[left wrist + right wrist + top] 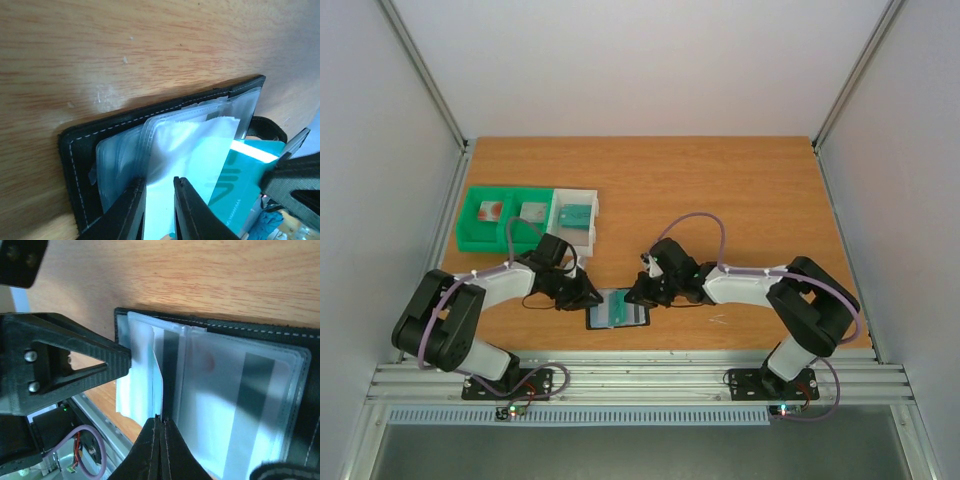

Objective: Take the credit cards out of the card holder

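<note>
The black card holder [605, 325] lies open near the table's front edge, between both grippers. Its clear pockets [117, 160] show a teal-green credit card [240, 175] and a whitish card [185, 145] that sticks out past the holder's edge [135, 385]. My left gripper [159, 182] hovers over that whitish card with its jaws a narrow gap apart, and I see nothing pinched between them. My right gripper [161, 418] is shut, its tips pinching the edge of the teal-green card. A card with a dark stripe [250, 405] sits inside a clear pocket.
A green two-compartment tray [470, 225] and a white tray [557, 212] stand at the left rear; the white one holds a teal card [576, 214]. The table's front rail [640, 375] runs just below the holder. The left gripper's finger [75, 360] shows close beside the holder.
</note>
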Tool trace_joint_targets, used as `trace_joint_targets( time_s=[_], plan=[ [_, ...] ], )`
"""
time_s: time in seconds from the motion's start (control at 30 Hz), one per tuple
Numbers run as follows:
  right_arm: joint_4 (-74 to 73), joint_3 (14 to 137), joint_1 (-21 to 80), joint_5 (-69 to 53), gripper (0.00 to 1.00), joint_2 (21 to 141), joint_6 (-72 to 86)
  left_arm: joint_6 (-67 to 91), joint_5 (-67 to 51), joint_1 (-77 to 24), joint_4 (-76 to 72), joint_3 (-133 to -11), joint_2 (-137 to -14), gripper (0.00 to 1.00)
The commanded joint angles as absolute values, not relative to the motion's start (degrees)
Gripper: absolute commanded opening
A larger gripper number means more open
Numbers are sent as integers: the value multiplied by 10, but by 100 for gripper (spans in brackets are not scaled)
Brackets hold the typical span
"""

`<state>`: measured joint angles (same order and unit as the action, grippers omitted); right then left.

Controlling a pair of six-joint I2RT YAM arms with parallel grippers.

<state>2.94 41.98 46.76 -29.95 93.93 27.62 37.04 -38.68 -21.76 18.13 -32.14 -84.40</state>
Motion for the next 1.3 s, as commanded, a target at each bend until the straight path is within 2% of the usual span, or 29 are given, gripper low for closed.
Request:
trace_joint_targets(
  time_s=[0.0, 0.2, 0.43, 0.6, 0.83, 1.1, 1.13, 1.27],
  plan=[
    [14, 409, 465, -263, 1, 889, 281, 401, -377, -223, 160, -297, -838, 20],
    [-35, 414, 465, -224, 1, 827, 285, 448, -387, -223, 154, -304, -759, 30],
    [-45, 414, 465, -208, 1, 771, 300, 519, -411, -223, 110, -293, -667, 49],
    [-26, 412, 465, -210, 1, 731, 320, 593, -438, -223, -38, -241, -621, 55],
    [-2, 414, 464, -221, 1, 701, 340, 702, -480, -223, -219, -194, -608, 54],
    [36, 409, 465, -239, 1, 694, 350, 764, -502, -224, -337, -174, -613, 49],
    [39, 408, 465, -241, 1, 694, 349, 768, -504, -224, -344, -174, -614, 48],
    [51, 403, 465, -247, 1, 696, 356, 789, -513, -223, -391, -171, -625, 26]
  ],
)
